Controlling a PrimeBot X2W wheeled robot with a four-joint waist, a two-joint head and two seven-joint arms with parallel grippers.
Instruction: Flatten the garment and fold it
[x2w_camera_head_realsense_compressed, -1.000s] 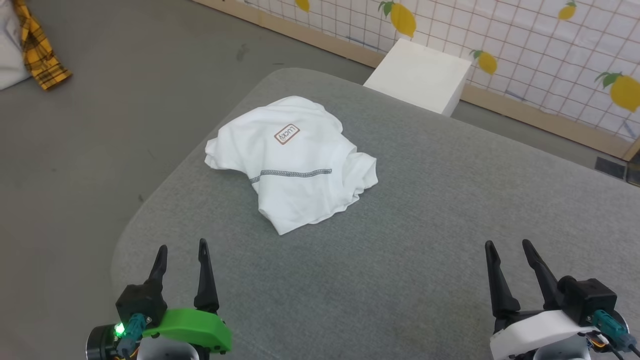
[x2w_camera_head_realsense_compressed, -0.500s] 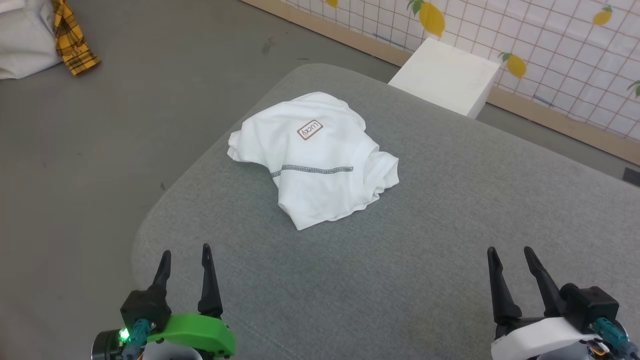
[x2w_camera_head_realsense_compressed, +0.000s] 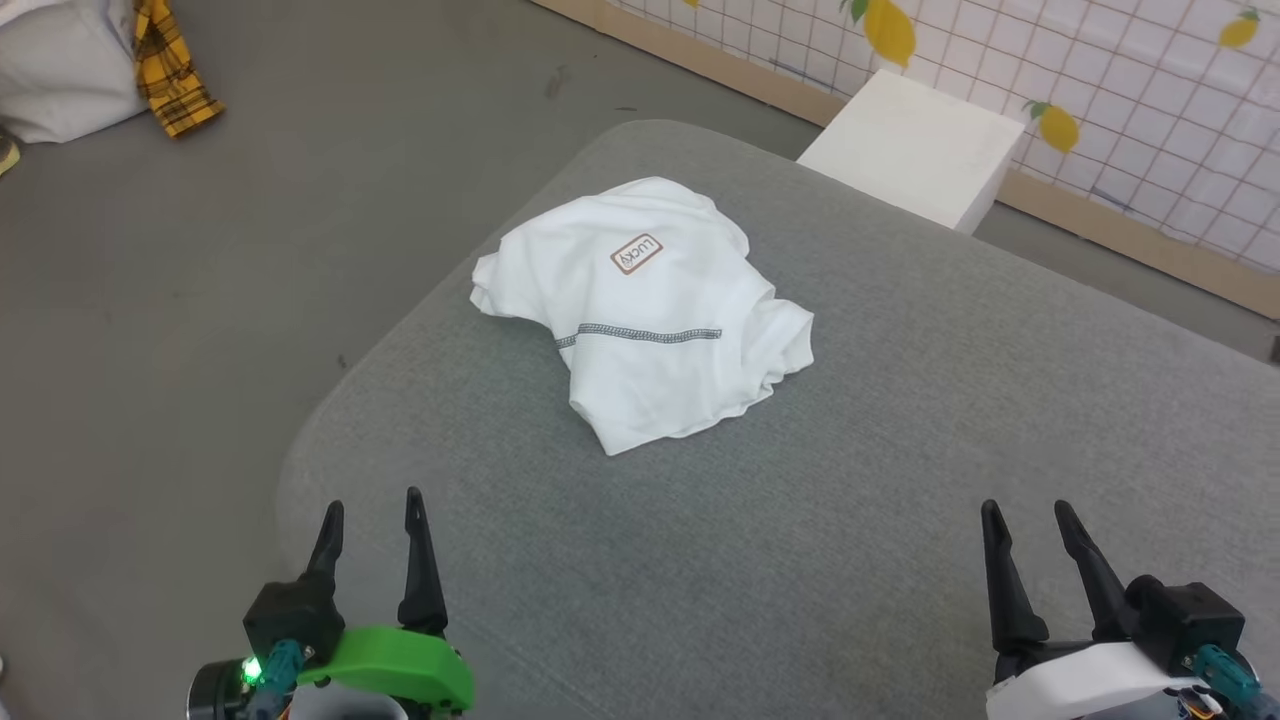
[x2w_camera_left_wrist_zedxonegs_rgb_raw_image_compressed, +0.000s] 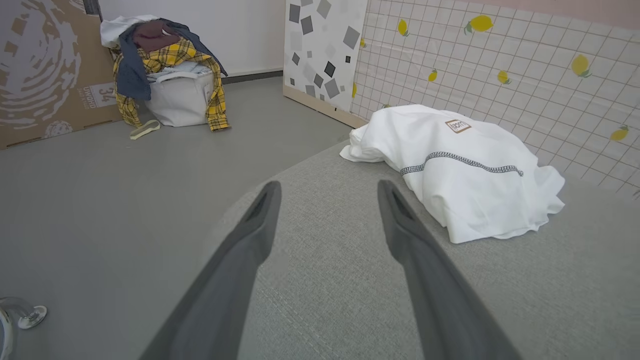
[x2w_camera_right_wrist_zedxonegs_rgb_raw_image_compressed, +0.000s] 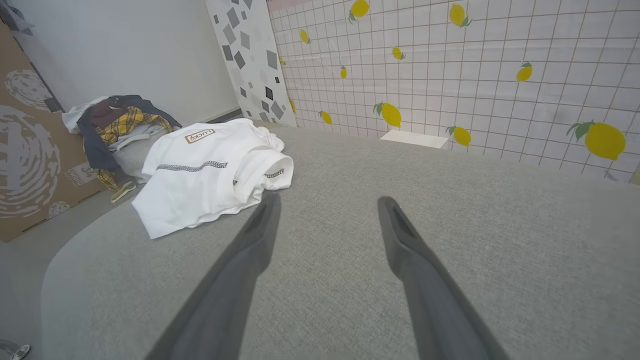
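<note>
- Underneath it all, the grey padded bench (x2w_camera_head_realsense_compressed: 900, 480), its rounded corner at the far left.
- Toward that corner, the garment (x2w_camera_head_realsense_compressed: 650, 330): bunched in a heap, not yet flattened, widest roughly side to side.
- Near the front edge, the left hand (x2w_camera_head_realsense_compressed: 373, 500): fingers spread, holding nothing. Probably the nearer one, with the garment ahead and a little to its right.
- Opposite, the right hand (x2w_camera_head_realsense_compressed: 1026, 505): spread and empty too, with the garment ahead and well off to its left.
- Across the heap, a dark zigzag seam (x2w_camera_head_realsense_compressed: 640, 334) marking the long axis, and beyond it the "LUCKY" patch (x2w_camera_head_realsense_compressed: 637, 254).
</note>
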